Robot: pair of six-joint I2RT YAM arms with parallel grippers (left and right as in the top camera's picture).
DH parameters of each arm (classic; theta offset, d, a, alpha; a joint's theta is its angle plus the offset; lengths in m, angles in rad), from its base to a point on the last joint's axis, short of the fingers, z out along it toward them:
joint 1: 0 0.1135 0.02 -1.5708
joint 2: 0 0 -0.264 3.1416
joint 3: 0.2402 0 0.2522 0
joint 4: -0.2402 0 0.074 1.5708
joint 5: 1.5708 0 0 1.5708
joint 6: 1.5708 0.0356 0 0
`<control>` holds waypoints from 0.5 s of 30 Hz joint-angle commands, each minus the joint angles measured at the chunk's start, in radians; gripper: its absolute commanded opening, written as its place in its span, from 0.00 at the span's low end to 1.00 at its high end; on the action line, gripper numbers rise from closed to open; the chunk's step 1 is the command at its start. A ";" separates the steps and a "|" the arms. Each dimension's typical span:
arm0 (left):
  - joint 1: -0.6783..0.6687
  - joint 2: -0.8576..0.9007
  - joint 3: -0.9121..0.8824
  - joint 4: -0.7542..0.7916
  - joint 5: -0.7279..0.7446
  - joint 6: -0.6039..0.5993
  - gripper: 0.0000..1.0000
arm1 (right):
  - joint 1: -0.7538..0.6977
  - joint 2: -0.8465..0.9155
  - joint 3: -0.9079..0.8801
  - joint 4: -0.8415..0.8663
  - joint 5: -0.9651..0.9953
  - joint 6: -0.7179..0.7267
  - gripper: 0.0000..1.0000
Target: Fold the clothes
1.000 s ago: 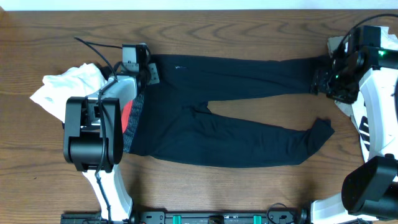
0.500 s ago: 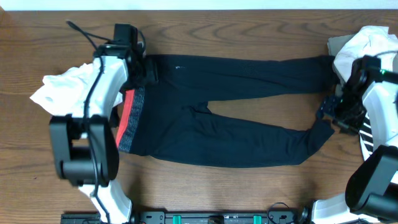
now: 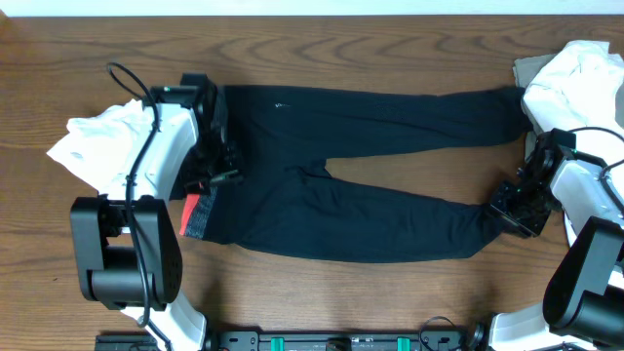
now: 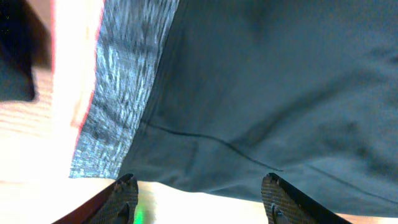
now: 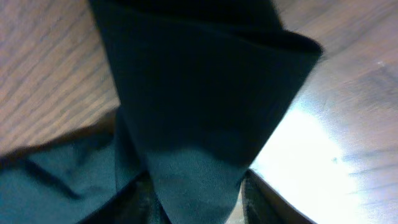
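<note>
Black pants [image 3: 370, 210] lie flat across wood-grain worktop [image 3: 322, 49]. Smooth matte knit, legs splayed in a V, w/ red/grey heathered waistband [image 3: 200, 213] at L end. L claw [image 4: 199, 190] spread wide over fabric nr waistband, holding nothing. R claw [image 5: 196, 202] pinches lower leg's cuff, cloth bunched betw. fingers. Crumpled white tops [image 3: 102, 141] at both ends.

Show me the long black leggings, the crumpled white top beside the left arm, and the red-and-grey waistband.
long black leggings [image 3: 390, 102], overhead view, upper leg
crumpled white top [image 3: 97, 141], overhead view, middle of the heap
red-and-grey waistband [image 4: 121, 87], left wrist view, grey band
</note>
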 commanded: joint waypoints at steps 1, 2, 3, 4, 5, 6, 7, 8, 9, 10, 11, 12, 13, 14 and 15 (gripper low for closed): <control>0.006 0.003 -0.045 0.024 0.002 -0.017 0.66 | -0.009 -0.014 -0.012 0.011 -0.005 0.011 0.23; 0.006 0.003 -0.051 0.030 0.002 -0.017 0.66 | -0.009 -0.014 -0.012 0.013 0.004 0.012 0.15; 0.006 0.003 -0.055 0.034 0.002 -0.017 0.66 | -0.010 -0.014 -0.011 0.014 0.010 0.012 0.06; 0.006 0.003 -0.056 0.035 0.002 -0.017 0.66 | -0.010 -0.014 -0.011 0.013 0.014 0.012 0.01; 0.006 0.003 -0.056 0.035 0.002 -0.017 0.66 | -0.011 -0.014 -0.011 0.010 0.016 0.012 0.01; 0.006 0.003 -0.056 0.034 0.002 -0.017 0.66 | -0.011 -0.014 -0.011 0.006 0.018 0.012 0.01; 0.006 0.003 -0.056 0.031 0.002 -0.017 0.66 | -0.013 -0.014 -0.011 0.005 0.019 0.012 0.01; 0.006 0.003 -0.056 0.025 0.002 -0.018 0.65 | -0.016 -0.014 -0.011 0.001 0.023 0.012 0.01; 0.006 0.003 -0.056 0.017 0.002 -0.018 0.66 | -0.020 -0.014 -0.011 -0.003 0.029 0.012 0.01; 0.006 0.003 -0.056 0.005 0.002 -0.018 0.66 | -0.024 -0.014 -0.011 -0.009 0.035 0.012 0.01; 0.006 0.003 -0.056 -0.007 0.002 -0.018 0.66 | -0.028 -0.014 -0.011 -0.011 0.040 0.012 0.01; 0.006 0.003 -0.056 -0.023 0.002 -0.023 0.65 | -0.034 -0.014 -0.011 -0.014 0.043 0.012 0.01; 0.007 0.003 -0.056 -0.036 0.002 -0.031 0.65 | -0.038 -0.014 -0.011 -0.014 0.043 0.012 0.01; 0.009 0.003 -0.056 -0.050 0.002 -0.043 0.65 | -0.043 -0.014 -0.011 -0.014 0.044 0.012 0.01; 0.010 0.003 -0.056 -0.061 0.001 -0.052 0.65 | -0.049 -0.014 -0.011 -0.014 0.044 0.011 0.01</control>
